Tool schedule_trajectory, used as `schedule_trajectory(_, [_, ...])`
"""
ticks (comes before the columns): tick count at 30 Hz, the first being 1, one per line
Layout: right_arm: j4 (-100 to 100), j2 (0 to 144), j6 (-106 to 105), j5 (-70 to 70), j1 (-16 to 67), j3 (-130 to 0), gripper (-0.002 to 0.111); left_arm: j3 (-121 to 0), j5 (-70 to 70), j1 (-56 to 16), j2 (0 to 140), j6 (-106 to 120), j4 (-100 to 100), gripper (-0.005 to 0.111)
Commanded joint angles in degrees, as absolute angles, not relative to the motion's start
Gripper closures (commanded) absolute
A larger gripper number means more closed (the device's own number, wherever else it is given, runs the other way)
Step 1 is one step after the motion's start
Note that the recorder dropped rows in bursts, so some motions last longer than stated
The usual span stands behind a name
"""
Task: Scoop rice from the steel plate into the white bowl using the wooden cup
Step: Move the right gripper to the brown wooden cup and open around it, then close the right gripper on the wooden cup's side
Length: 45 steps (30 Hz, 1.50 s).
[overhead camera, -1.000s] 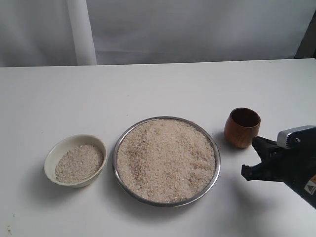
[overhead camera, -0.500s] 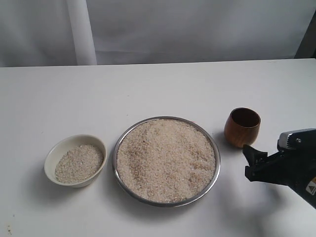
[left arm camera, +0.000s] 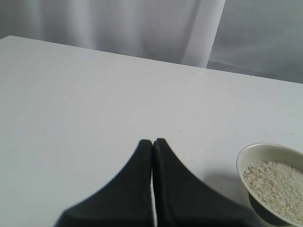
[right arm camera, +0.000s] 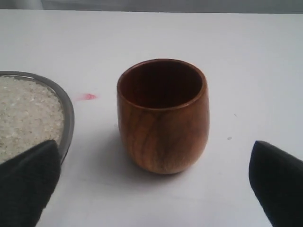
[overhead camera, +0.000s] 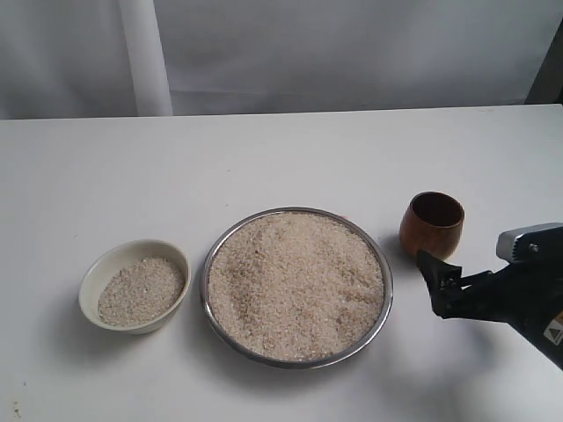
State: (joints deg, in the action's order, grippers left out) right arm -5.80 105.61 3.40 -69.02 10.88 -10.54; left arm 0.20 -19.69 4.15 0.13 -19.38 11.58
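**Cup not yet gripped; no scoop under way**

The wooden cup [overhead camera: 431, 227] stands upright and empty on the counter [overhead camera: 264, 158], apart from the steel plate [overhead camera: 205, 286] on the right arm's side. The right end effector [overhead camera: 433, 283] hangs close to the cup on its near side, spread wide and holding nothing. In the right wrist view its two fingers flank the cup with clear gaps on both sides, so the grasp is lined up but not made.

The plate is heaped almost to its rim with rice [overhead camera: 295, 286]. The white bowl [overhead camera: 91, 308] sits just beside the plate on the opposite side from the cup, with a shallow layer of grains already in it. How those grains got there cannot be told.

The left end effector [left arm camera: 152, 156] is closed tip to tip on nothing, over bare counter beyond the bowl from the plate.

As I judge it, the task is at its very start. Gripping the cup, dipping it into the plate, carrying it across and tipping it into the bowl all remain.
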Motion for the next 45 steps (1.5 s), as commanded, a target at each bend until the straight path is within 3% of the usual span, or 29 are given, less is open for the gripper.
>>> schedule_trajectory(1, [-6.16, 105.74, 1.1, -69.96, 10.82, -10.17, 0.003, 0.0, -19.33, 4.01, 0.0, -19.45, 11.26, 0.107])
schedule_trajectory(17, [-4.67, 107.8, -1.1, -60.79, 10.82, -20.24, 0.003, 0.0, -19.33, 4.01, 0.0, -19.45, 11.26, 0.107])
schedule_trajectory(45, [-4.36, 123.29, -0.89, -66.51, 10.82, -30.17, 0.003, 0.0, -19.33, 4.01, 0.0, -19.45, 11.26, 0.107])
